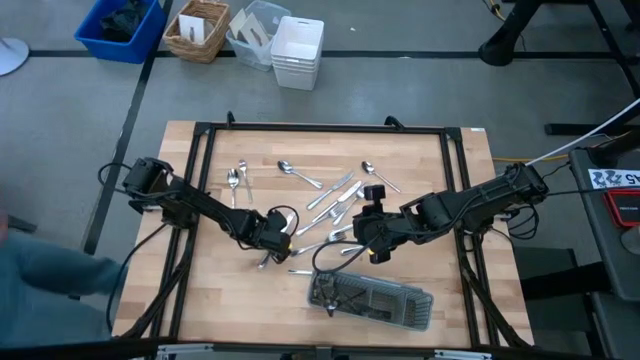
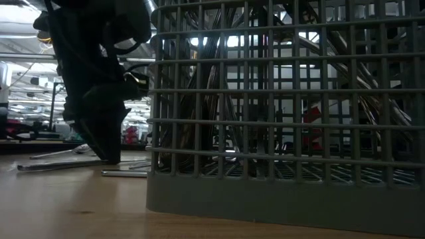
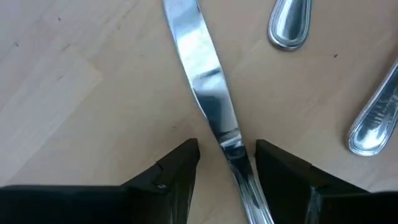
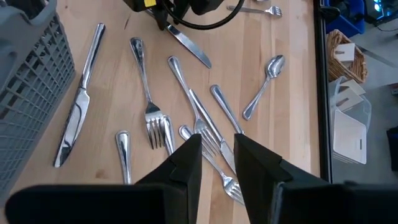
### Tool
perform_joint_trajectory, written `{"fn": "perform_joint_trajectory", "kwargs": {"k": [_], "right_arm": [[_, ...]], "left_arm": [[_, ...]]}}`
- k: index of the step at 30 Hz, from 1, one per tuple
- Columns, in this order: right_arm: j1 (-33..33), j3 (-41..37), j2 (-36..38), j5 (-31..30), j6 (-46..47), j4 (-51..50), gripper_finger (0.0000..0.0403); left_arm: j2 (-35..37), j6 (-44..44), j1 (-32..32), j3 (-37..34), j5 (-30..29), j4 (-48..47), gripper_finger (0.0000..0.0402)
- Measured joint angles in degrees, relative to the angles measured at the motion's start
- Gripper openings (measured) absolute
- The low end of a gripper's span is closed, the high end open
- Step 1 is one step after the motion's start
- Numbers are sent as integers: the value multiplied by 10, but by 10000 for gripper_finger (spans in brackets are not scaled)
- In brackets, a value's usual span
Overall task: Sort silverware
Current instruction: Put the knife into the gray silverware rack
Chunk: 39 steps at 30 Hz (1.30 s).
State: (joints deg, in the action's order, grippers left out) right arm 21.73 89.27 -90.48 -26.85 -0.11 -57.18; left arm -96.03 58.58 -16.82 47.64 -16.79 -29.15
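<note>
A slim shiny silver metal knife [image 3: 208, 93] is being straddled by the partly open, empty left gripper [image 3: 227, 168], its long axis running straight ahead between the fingers.

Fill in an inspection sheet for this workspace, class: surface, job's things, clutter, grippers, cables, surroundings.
Surface: wooden table, black frame.
Job's things: silverware scattered mid-table; grey mesh tray at the near edge, holding some pieces.
Clutter: nothing seen.
Grippers: left gripper low over a knife, fingers open astride its handle; right gripper above forks, fingers apart, holding nothing.
Cables: black cable looping beside the tray.
Surroundings: blue bin, wicker basket, white bins on the floor.
</note>
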Motion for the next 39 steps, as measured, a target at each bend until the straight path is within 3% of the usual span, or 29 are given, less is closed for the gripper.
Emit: {"fn": "perform_joint_trajectory", "kwargs": {"k": [17,39], "right_arm": [[0,0,0,21,0,1,95],[0,0,0,20,0,1,95]], "left_arm": [[-7,-56,17,3,25,-42,30],[-11,-110,34,38,33,-50,31]]}}
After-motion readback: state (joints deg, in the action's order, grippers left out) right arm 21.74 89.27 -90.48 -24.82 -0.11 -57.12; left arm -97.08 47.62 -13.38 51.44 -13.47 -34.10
